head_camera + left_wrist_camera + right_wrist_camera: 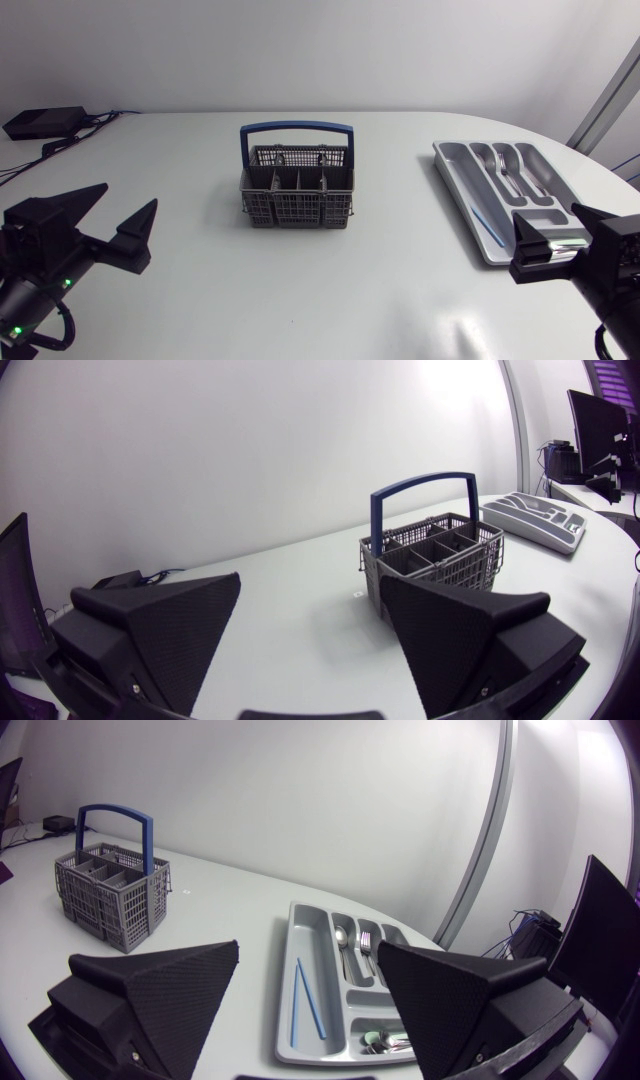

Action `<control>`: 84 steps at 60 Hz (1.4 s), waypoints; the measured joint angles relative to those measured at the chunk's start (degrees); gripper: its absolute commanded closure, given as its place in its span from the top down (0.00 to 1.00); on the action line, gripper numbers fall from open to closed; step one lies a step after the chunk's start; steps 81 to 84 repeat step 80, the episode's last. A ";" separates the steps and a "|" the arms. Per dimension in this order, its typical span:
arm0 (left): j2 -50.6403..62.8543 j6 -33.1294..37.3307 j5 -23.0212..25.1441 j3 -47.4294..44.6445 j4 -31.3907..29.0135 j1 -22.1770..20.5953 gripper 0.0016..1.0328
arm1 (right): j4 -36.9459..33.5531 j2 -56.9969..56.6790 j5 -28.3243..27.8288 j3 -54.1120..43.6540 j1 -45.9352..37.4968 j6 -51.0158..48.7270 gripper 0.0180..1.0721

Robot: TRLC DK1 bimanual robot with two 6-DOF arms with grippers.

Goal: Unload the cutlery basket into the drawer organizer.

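- Grey plastic cutlery basket (297,208) with a blue handle (295,128) is parked upright mid-worktop (200,300). Nothing can be seen poking out of its compartments, so it's judged to be pretty much emptied.
- Drawer organizer (470,215) is found well apart from it, over on the right side, just ahead of the right end effector (308,948).
- A spoon (343,935) and a fork (366,940) are laid in neighbouring slots, and thin blue sticks (305,1000) are laid in the long slot. Something small and shiny in the nearest slot can't be made out.
- Left end effector (311,580) is spread wide with nothing held, and it's pointed toward the basket. The right one is spread wide too, with nothing between its fingers.
- Handling guess: the basket is expected to be light and stiff, so it'd probably get dragged or tipped if a piece were snagged on the grid. The handle is where it'd best be taken.
- Metal cutlery should be reckoned stiff, light and slippery, best pinched across the middle of the shaft. The blue sticks are likely to roll if nudged.
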 measured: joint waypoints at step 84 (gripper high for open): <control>-29.46 -12.02 -9.07 -7.89 -17.16 0.00 0.96 | 0.90 -14.62 -1.51 -8.46 1.51 12.46 0.95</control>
